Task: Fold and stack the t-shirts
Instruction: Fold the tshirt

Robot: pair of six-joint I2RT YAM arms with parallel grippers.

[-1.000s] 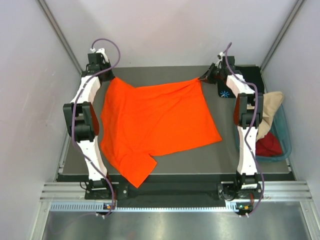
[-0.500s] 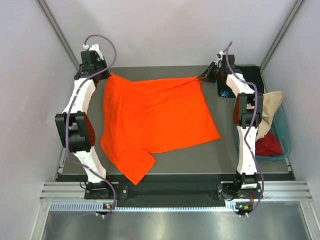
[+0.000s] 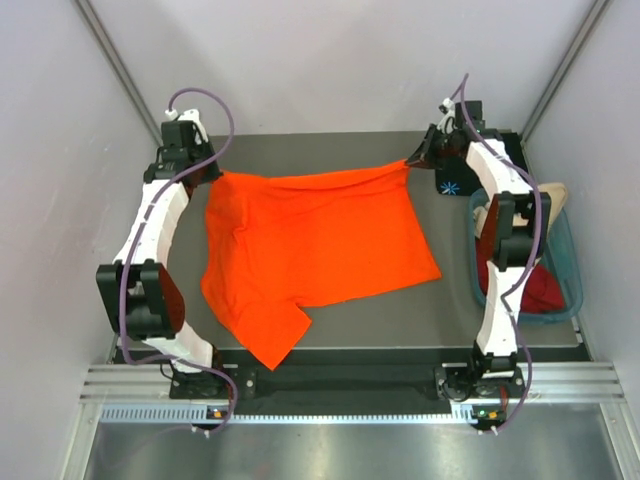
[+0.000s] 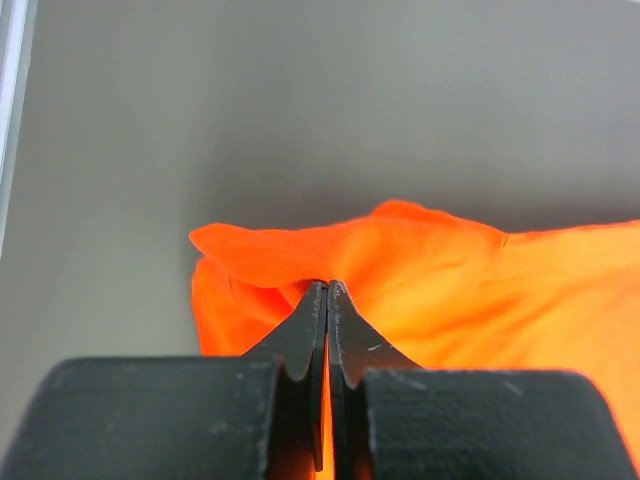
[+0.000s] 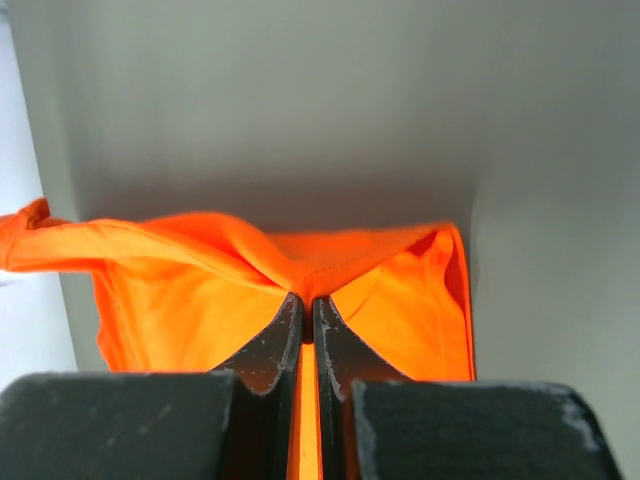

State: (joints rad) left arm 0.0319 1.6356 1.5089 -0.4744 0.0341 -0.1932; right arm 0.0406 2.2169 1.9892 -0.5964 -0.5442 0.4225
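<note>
A bright orange t-shirt (image 3: 310, 245) lies spread over the dark table, its far edge lifted and stretched between both arms. My left gripper (image 3: 212, 174) is shut on the shirt's far left corner; the left wrist view has orange cloth (image 4: 420, 270) pinched between the closed jaws of that gripper (image 4: 327, 285). At the far right corner my right gripper (image 3: 408, 160) is shut on the hem, with the cloth (image 5: 200, 270) bunched at its tips (image 5: 305, 298). A black t-shirt with a blue star (image 3: 452, 185) lies at the back right. Beige (image 3: 548, 205) and dark red (image 3: 540, 290) t-shirts sit in the tub.
A teal plastic tub (image 3: 572, 275) stands at the table's right side, behind the right arm. Grey walls close in the left, far and right sides. The table's near edge (image 3: 340, 352) runs just behind the arm bases; one sleeve hangs over it.
Both grippers have risen with the shirt's far corners. The left one has also pulled back toward me and the far edge now hangs taut between them, nearer than before.
</note>
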